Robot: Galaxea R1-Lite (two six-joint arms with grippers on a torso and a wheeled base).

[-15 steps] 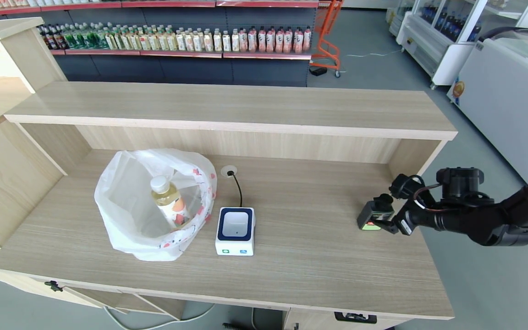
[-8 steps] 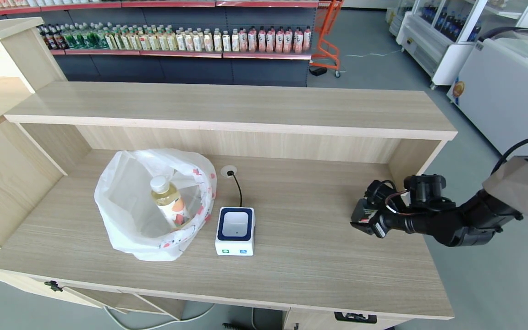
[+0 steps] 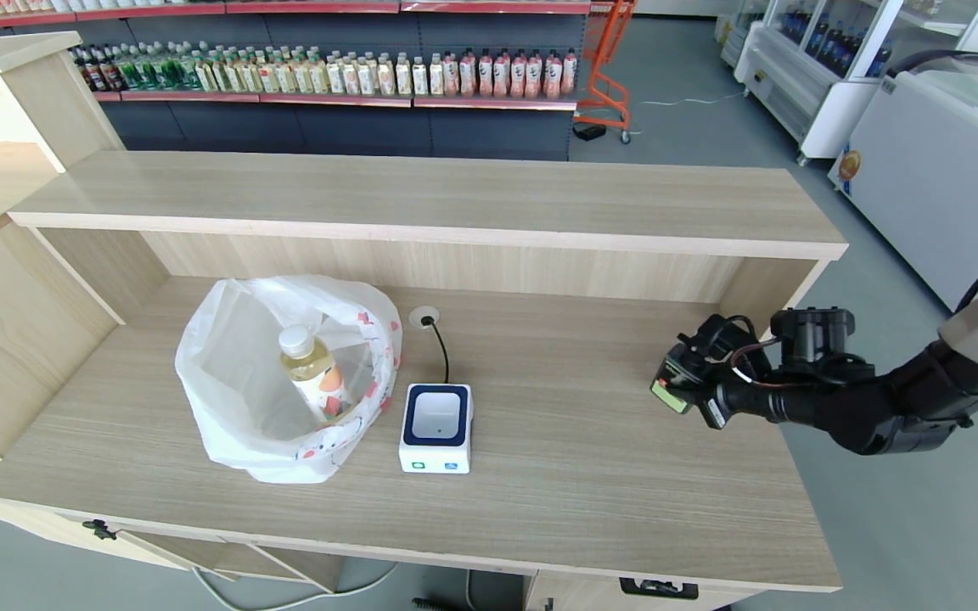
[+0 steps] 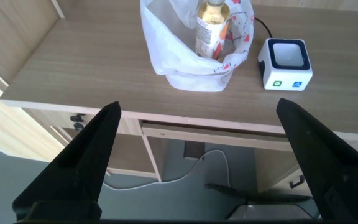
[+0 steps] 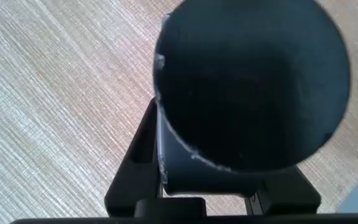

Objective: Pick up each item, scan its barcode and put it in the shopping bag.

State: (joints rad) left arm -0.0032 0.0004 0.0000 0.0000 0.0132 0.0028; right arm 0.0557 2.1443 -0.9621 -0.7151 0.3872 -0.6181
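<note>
1. Presently we log the right arm [image 3: 845, 406] stretched over the right end of the light wood-grain desk [image 3: 582, 484], its tip pointing toward the desk's middle.
2. We find the right fingers [image 5: 138, 171] clamped on a small dark box-shaped container with a green label [image 3: 666, 392]. From the right wrist we see the container's round dark end [image 5: 247, 81] close up, with desk grain behind it.
3. We cannot tell whether the container touches the desk or hangs just above it.
4. We note the left fingers [image 4: 82, 165] spread wide with nothing between them. They are out in front of the desk's near edge and higher than its top, facing the drawer fronts.
5. A white plastic shopping bag with red printed patches [image 3: 226, 399] sits on the left part of the desk, mouth open upward.
6. Inside the bag stands a clear plastic bottle of pale yellow drink with a white cap [image 3: 311, 369], leaning slightly, its base hidden by the bag wall.
7. A white box-shaped barcode scanner with a dark blue frame round its window [image 3: 436, 424] rests just beside the bag, on the bag's right, window up.
8. A thin black cable [image 3: 444, 352] runs from the scanner's back to a round port in the desk [image 3: 424, 319].
9. We mark container and scanner as well apart; the bag is farther off, beyond the scanner.
</note>
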